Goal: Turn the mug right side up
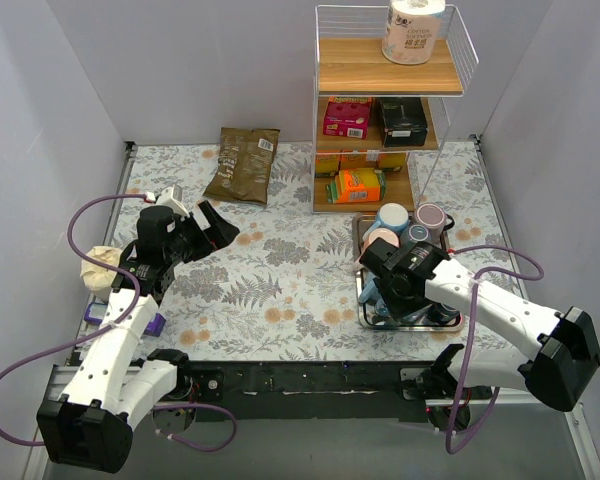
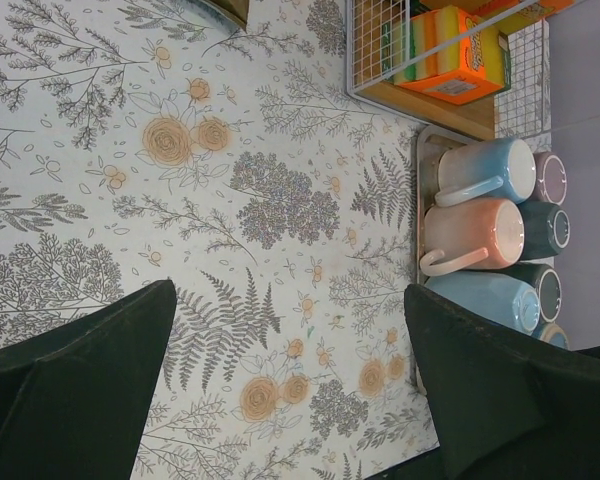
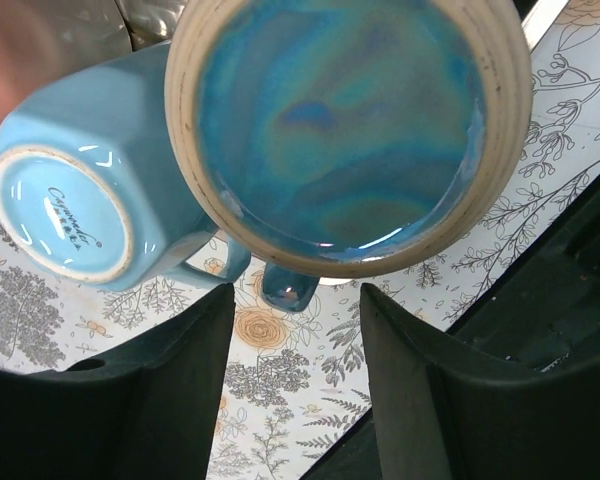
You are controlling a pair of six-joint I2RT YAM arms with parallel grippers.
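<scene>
Mug (image 3: 340, 120) is glossy glazed ceramic with a rough, bare foot ring. Tray (image 2: 421, 170) is shiny metal. Shelf boards (image 1: 360, 68) are smooth wood. Table cover (image 1: 280, 290) is matt, printed.

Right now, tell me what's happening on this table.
The right pincer hangs open over the near end of the tray of mugs, just above a blue mug that shows its base, so it is upside down. A lighter blue mug beside it is base-up too. Nothing is gripped yet. The left pincer is open and holds nothing, over the flowered tablecloth away from the tray.
</scene>
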